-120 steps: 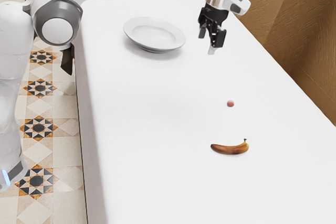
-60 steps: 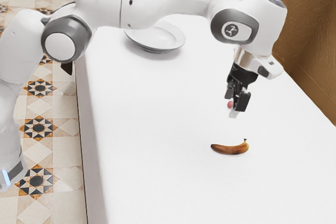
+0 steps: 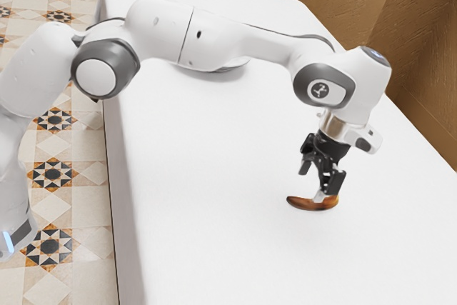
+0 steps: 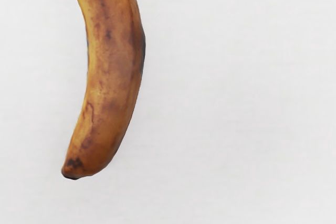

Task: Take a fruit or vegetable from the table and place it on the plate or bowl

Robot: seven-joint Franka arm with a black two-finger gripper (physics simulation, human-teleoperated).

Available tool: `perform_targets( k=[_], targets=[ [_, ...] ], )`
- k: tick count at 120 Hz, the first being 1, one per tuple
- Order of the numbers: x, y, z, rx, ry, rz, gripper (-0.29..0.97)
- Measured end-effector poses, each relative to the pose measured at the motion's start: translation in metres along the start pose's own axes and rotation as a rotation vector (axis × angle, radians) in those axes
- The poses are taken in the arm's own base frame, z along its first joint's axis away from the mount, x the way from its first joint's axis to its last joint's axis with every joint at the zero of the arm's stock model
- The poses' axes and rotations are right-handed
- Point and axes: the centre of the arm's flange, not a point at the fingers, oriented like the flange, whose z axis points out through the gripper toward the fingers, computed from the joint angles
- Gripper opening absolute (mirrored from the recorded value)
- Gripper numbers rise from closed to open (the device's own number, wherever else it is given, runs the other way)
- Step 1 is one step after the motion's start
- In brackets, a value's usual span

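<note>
One white table (image 3: 214,212), its edges cut off by the frame. One white arm (image 3: 214,37) reaches across it. We see an emblem (image 3: 319,89) on its last joint but cannot read it. One plate (image 3: 227,68), mostly hidden behind the arm. One banana (image 3: 305,203), brown-spotted, lies on the table well apart from the plate; the wrist view (image 4: 110,77) cuts off one end. One black claw (image 3: 319,182) sits just over the banana, fingers spread, gripping nothing.
</note>
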Motion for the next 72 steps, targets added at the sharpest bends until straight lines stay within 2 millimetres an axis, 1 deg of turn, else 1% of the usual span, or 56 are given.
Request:
perform_targets(
  k=[6,12,19,26,30,52,58,72],
  targets=[
    [0.003,-0.009,-0.001,0.003,0.008,-0.032,0.68],
    [0.008,-0.017,0.001,0.004,0.011,-0.059,0.68],
    [0.017,-0.022,0.012,-0.003,0.024,-0.081,0.68],
    [0.028,-0.023,0.027,-0.013,0.035,-0.095,0.68],
    [0.032,-0.023,0.032,-0.018,0.045,-0.102,0.68],
    [0.046,-0.029,0.037,-0.043,0.103,-0.128,0.68],
    [0.050,-0.030,0.041,-0.047,0.110,-0.130,0.68],
    [0.055,-0.038,0.047,-0.049,0.123,-0.137,0.68]
  ],
)
